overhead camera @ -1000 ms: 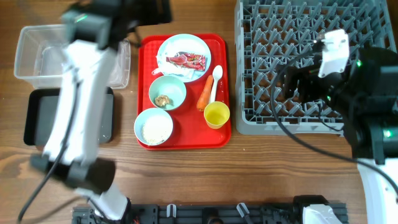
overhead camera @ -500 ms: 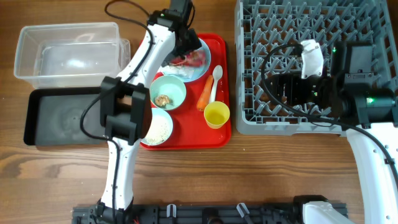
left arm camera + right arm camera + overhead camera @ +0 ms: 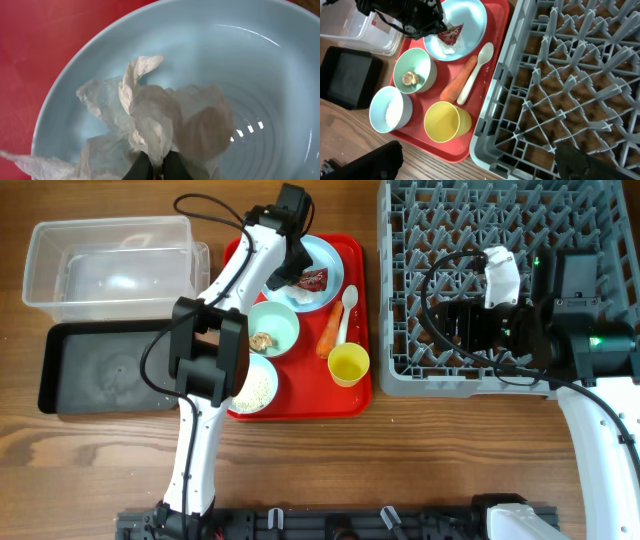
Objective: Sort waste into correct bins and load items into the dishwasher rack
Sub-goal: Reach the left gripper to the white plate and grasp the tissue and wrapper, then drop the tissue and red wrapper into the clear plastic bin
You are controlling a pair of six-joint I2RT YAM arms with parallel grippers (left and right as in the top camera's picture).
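Note:
In the left wrist view my left gripper (image 3: 159,170) is shut on the crumpled white paper (image 3: 155,120), which lies in the light blue plate (image 3: 260,75). From overhead that gripper (image 3: 285,272) sits at the plate's (image 3: 328,252) left side, beside the red wrapper (image 3: 312,278). On the red tray (image 3: 300,408) are a bowl (image 3: 280,320) with a brown lump (image 3: 262,341), a rice bowl (image 3: 248,384), the carrot (image 3: 330,330), the white spoon (image 3: 346,308) and the yellow cup (image 3: 348,364). My right gripper (image 3: 475,167) hangs open over the grey rack's (image 3: 420,220) front left corner.
The clear tub (image 3: 60,240) stands at the back left with the black tray (image 3: 100,370) in front of it, both left of the red tray. The left arm reaches from the table's front edge across the rice bowl. Cables loop over the rack.
The left arm swung in from the left to the plate, and its jaws have closed on the crumpled paper. The right arm shifted slightly, then held still.

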